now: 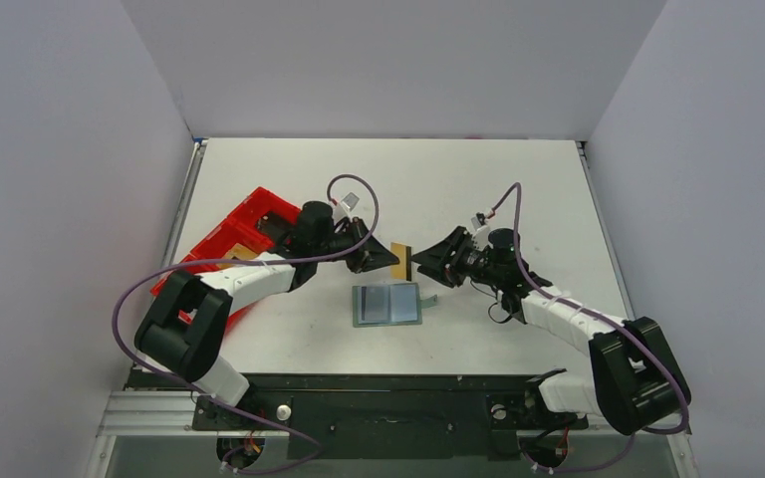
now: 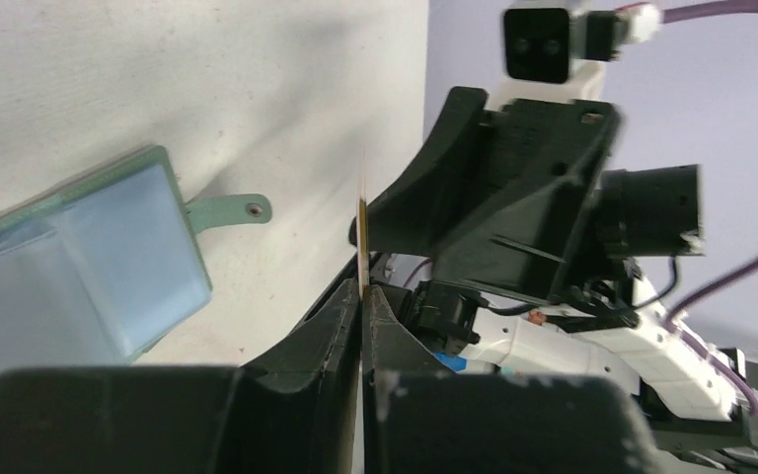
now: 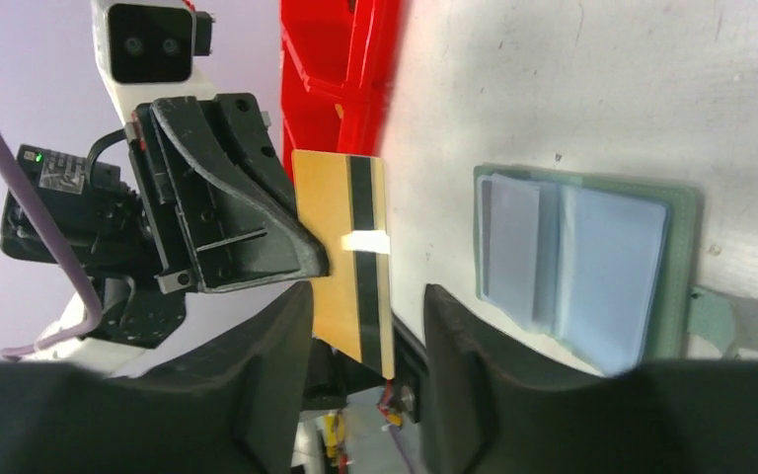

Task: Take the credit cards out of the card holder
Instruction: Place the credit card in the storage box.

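White and faintly speckled, the table (image 1: 498, 189) floors a booth of pale grey-lilac walls (image 1: 388, 60) in the top view. A red tray (image 1: 249, 227) sits toward its 9 o'clock edge, and the card holder (image 1: 386, 304) lies open and flat toward 6 o'clock. At the holder's 12 o'clock a gold card (image 1: 403, 261) is held off the table between the left tool (image 1: 392, 259) and the right tool (image 1: 421, 263). The left wrist view shows the left tool clenched on that card, seen edge-on, with the holder's tab lying on the white table at 10 o'clock. In the right wrist view the right tool's fingers (image 3: 276, 375) stand spread and released, and the card's black-striped face shows in the gap between them. A bluish plastic sleeve sits in the holder at 3 o'clock.
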Available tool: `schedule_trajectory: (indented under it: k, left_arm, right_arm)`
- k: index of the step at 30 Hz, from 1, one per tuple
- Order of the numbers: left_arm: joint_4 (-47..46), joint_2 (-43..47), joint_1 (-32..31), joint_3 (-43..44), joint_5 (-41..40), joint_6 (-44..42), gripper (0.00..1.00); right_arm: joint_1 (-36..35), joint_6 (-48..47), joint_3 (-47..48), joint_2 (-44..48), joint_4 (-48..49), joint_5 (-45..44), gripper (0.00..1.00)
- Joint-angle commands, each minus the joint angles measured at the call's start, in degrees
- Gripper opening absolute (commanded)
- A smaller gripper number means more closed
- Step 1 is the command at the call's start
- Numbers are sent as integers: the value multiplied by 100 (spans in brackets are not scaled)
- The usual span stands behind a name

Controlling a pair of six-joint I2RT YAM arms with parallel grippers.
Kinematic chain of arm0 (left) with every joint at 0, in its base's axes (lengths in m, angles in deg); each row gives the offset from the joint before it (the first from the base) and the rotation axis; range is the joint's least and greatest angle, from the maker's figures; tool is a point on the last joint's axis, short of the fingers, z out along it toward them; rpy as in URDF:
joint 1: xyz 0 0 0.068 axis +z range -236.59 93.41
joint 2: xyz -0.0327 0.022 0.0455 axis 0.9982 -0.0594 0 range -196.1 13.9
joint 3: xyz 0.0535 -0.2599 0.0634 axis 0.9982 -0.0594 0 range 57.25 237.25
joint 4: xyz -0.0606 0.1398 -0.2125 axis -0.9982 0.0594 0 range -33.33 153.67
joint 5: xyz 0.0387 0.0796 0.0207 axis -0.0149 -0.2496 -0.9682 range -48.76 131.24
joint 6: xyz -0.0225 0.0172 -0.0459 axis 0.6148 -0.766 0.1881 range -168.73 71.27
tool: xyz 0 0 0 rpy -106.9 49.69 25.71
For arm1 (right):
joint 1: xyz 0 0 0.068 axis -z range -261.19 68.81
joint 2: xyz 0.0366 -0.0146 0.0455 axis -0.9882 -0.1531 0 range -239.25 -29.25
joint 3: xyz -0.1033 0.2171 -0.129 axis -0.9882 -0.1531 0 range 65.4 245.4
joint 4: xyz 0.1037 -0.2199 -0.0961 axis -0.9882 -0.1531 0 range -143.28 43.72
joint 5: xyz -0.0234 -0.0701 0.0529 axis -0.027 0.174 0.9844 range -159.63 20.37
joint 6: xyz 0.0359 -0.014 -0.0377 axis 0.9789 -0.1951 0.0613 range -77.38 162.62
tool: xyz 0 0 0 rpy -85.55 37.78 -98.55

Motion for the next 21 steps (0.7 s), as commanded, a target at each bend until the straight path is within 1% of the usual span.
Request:
schedule_trajectory:
  k: [1,2,3,5,11,14,15,16,17,18,19,20,21]
  left_arm:
    - [576,326,21,123,-408,-527,0]
    - [880,395,47,147,-494,-613,0]
    - [1025,558,64,149,-676,-759,0]
    - [1460,813,132,150,-927,-977,0]
    - [2994,1730,625,154,-1624,-1655,0]
    - [4065,2189,1157,252,-2121,-2012,0]
    - [4296,2409,1296,327,-2224,-2216,0]
    - [4733,2593,1589,365,-2491,-2319,0]
    - [5112,2666,1727,460,-2625,-2519,0]
    - [5294,2789,2018,554,-2910,-2723,0]
    - [5584,2830,2332,594,-3019,-2810,0]
    - [5693,2881,2477,673,-3175,-2963,0]
    - [5858,2894,2755,706,-3248,-3031,0]
  right_arm:
    - [-28,-679,531,451,-863,-412,55]
    - [-35,-895,601,492,-1060,-491,58]
    - [-35,-1019,744,571,-1491,-667,63]
    - [-32,-1358,942,641,-2057,-913,66]
    - [-36,-1959,1194,750,-2970,-1395,67]
    - [-46,-2054,1176,800,-3073,-1511,67]
    - [-48,-2098,1169,798,-3104,-1546,67]
    - [-50,-2117,1160,800,-3123,-1563,67]
    - [-54,-2153,1153,794,-3130,-1592,67]
    - [-58,-2171,1148,776,-3129,-1599,67]
    - [-58,-2199,1151,769,-3133,-1599,67]
    - [-59,-2211,1154,731,-3137,-1588,67]
    - [-59,-2249,1159,711,-3142,-1580,67]
